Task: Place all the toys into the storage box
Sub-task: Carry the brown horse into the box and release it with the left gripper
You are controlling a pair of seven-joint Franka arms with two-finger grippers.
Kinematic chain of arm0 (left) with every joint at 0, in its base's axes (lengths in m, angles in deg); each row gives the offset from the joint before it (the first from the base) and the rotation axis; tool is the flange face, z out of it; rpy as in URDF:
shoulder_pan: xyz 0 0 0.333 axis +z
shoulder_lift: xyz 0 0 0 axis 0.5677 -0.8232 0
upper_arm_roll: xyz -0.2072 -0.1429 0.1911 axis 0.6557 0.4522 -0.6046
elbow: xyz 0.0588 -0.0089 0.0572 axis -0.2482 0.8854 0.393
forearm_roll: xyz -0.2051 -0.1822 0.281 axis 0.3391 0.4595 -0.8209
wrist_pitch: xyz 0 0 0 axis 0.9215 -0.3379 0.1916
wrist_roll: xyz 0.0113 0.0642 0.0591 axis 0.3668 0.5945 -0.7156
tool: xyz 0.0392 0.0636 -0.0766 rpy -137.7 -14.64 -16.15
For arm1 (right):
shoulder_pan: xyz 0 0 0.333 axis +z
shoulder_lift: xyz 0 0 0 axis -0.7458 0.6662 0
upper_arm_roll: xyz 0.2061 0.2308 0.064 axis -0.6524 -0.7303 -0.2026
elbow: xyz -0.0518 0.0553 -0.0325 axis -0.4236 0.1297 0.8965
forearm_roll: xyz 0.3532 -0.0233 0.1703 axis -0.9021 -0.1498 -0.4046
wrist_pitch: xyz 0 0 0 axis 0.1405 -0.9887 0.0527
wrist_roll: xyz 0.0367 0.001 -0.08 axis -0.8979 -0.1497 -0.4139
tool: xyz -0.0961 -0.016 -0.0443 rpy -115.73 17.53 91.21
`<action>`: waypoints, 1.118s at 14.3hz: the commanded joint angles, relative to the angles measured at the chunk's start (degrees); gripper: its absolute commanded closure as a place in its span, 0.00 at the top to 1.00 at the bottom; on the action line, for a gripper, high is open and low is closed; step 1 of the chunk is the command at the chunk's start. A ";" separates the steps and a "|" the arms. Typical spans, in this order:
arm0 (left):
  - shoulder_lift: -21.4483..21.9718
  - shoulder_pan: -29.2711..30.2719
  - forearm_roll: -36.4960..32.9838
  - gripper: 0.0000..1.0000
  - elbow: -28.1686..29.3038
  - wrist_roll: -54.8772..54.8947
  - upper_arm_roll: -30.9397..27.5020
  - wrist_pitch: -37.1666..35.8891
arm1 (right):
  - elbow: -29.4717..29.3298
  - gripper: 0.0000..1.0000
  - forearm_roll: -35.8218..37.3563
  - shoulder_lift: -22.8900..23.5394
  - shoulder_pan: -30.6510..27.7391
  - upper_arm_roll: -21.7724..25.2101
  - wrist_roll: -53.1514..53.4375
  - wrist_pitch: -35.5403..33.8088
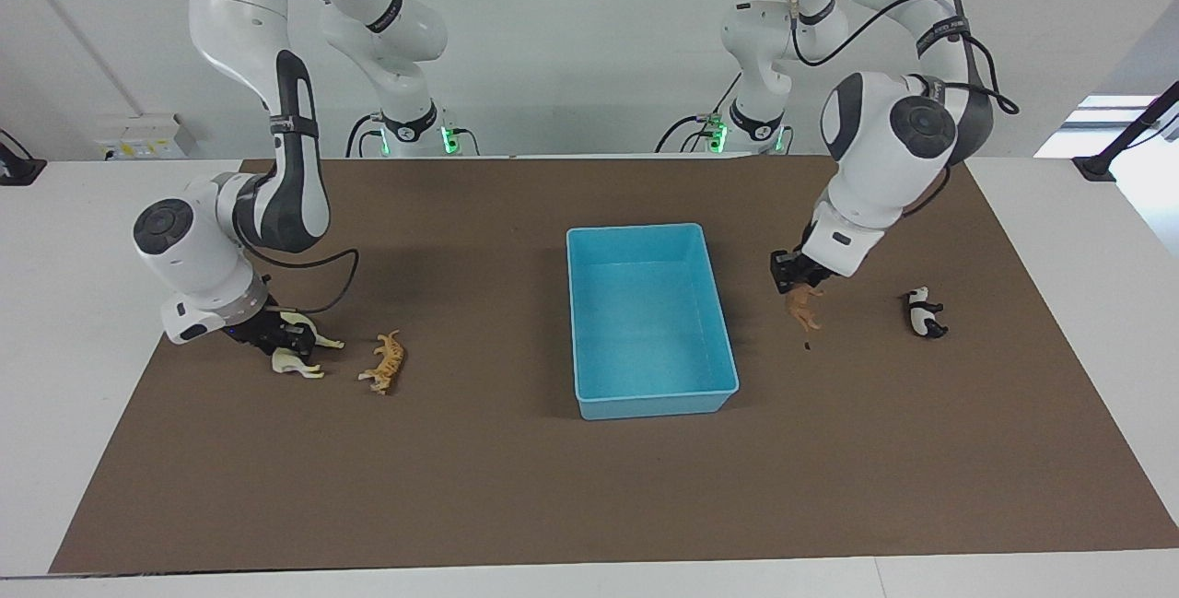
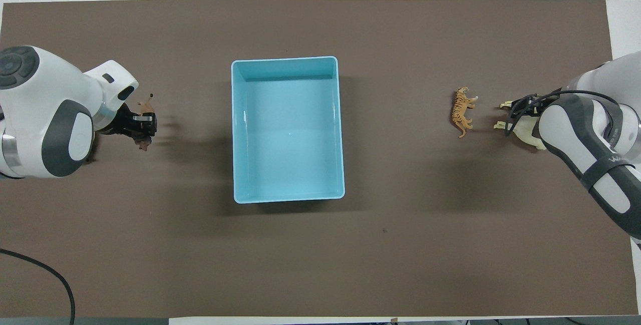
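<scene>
left fingers (image 1: 799,285) clamp lion (image 1: 805,307) aloft | right fingers (image 1: 293,337) around polar bear, closure unclear

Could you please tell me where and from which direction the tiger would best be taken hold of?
Grip the tiger across its trunk, between the front and hind legs, coming straight down from above. It appears to lie on its side with its legs toward the polar bear, so back and belly offer the two opposing faces. Its head and tail look too thin to hold securely.
</scene>
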 commanded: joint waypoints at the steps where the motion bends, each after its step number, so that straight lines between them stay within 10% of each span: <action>1: -0.77 -5.88 2.35 0.00 -2.66 -10.04 -0.77 -0.99 | 0.02 0.00 -0.41 -0.61 -0.15 -0.67 1.05 0.32; 6: 0.37 -14.59 2.44 0.18 2.95 -16.03 -0.77 5.86 | -11.05 0.00 -0.41 -1.31 1.25 -1.10 5.17 -12.68; 7: 0.98 -15.04 2.43 0.47 4.10 -16.22 -0.77 6.40 | -12.20 0.00 -0.41 -1.49 1.61 -1.10 6.05 -14.00; 8: 1.25 -15.22 2.35 0.97 4.98 -16.31 -0.85 6.40 | -12.99 0.00 -0.41 -1.49 2.13 -1.10 7.27 -14.88; 16: 3.62 -7.69 -6.93 1.00 3.40 -13.08 -2.09 -1.59 | -19.65 0.00 -0.15 -2.02 17.05 -1.28 38.78 -20.58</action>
